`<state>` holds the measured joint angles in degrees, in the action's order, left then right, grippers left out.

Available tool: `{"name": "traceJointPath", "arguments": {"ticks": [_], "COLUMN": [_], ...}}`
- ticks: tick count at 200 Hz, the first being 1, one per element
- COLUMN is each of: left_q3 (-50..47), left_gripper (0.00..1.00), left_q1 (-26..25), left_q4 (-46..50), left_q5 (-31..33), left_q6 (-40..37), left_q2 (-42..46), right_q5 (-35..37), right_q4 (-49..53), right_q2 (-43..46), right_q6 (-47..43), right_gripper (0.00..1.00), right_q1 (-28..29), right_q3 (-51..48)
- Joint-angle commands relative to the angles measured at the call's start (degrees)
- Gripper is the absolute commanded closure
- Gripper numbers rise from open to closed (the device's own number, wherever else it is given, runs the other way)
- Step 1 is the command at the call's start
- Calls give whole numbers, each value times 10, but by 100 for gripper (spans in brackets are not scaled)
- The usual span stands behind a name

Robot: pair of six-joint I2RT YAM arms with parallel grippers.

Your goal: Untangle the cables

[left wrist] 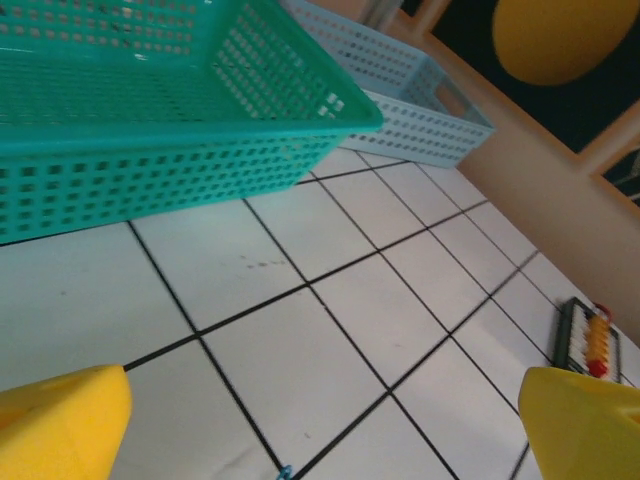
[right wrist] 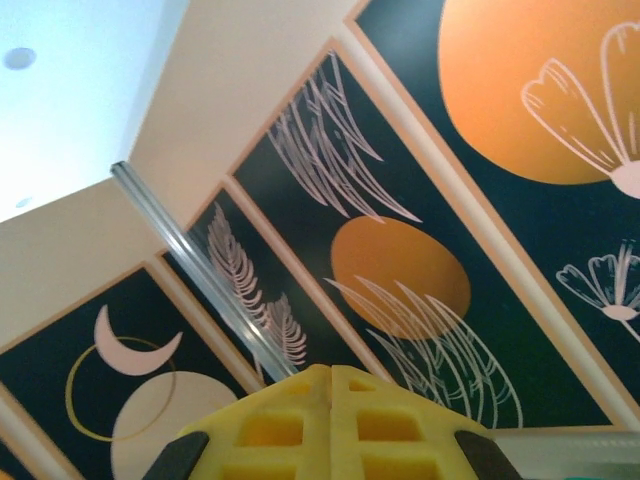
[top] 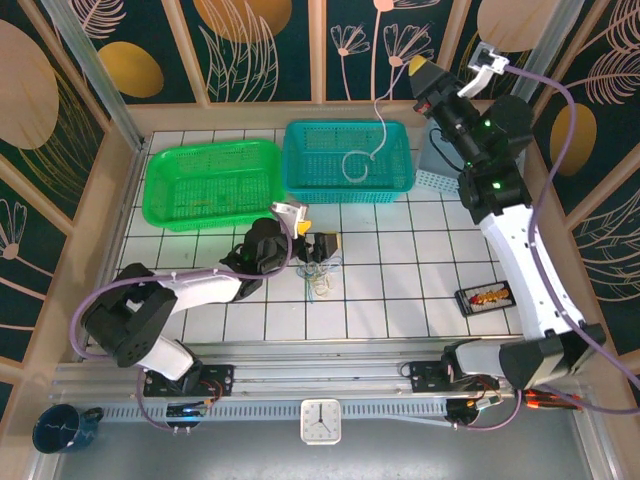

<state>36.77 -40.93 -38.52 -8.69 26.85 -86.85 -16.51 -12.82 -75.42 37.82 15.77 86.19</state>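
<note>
Left gripper point(top: 316, 227) spread wide, just in front of teal basket point(top: 330, 190); cable tangle point(top: 318, 277) on tiles just nearer; right gripper point(top: 418, 68) pressed together above basket's right corner; white cable point(top: 357, 165) hanging from right gripper, lower end curled at basket.

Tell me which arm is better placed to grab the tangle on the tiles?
Left. The left end effector, open, sits right beside the cables; the right end effector is shut and raised near the back wall.

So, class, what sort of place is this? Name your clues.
Likely a lab robot test bench: left arm and right arm bolted at the edge of a tiled table, patterned wall panels around it, green basket and teal basket set out.
</note>
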Motion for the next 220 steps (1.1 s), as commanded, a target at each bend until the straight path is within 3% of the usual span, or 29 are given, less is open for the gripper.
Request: {"name": "traceJointPath", "arguments": {"ticks": [1, 42, 87, 156, 166, 181, 197, 205, 220], "left_q3": [17, 23, 57, 204, 214, 224, 226, 226, 223], "left_gripper": [1, 1, 1, 1, 1, 1, 1, 1, 1], "left_q1": [0, 34, 95, 115, 117, 118, 119, 119, 120], "left_q4": [71, 115, 139, 226, 230, 232, 229, 227, 224], "left_q5": [75, 114, 65, 16, 16, 17, 17, 18, 19], "left_q6": [1, 12, 45, 3, 2, 6, 11, 16, 25], "left_q2": [19, 29, 40, -13, -22, -32, -38, -41, -42], "right_q5": [19, 25, 22, -13, -13, -1, 10, 16, 18], "right_q4": [-36, -56, -105, -97, -71, -23, 3, 9, 21], "right_q2": [-32, -126, -234, -416, -434, -452, -447, -439, -423], "right_q6": [-23, -33, -36, -68, -82, -107, -126, -130, -142], "right_gripper": [100, 100, 100, 100, 88, 55, 29, 19, 13], "right_q1": [-5, -6, -6, 2, 7, 13, 14, 14, 12], "right_q3": [13, 50, 46, 33, 42, 55, 58, 56, 56]}}
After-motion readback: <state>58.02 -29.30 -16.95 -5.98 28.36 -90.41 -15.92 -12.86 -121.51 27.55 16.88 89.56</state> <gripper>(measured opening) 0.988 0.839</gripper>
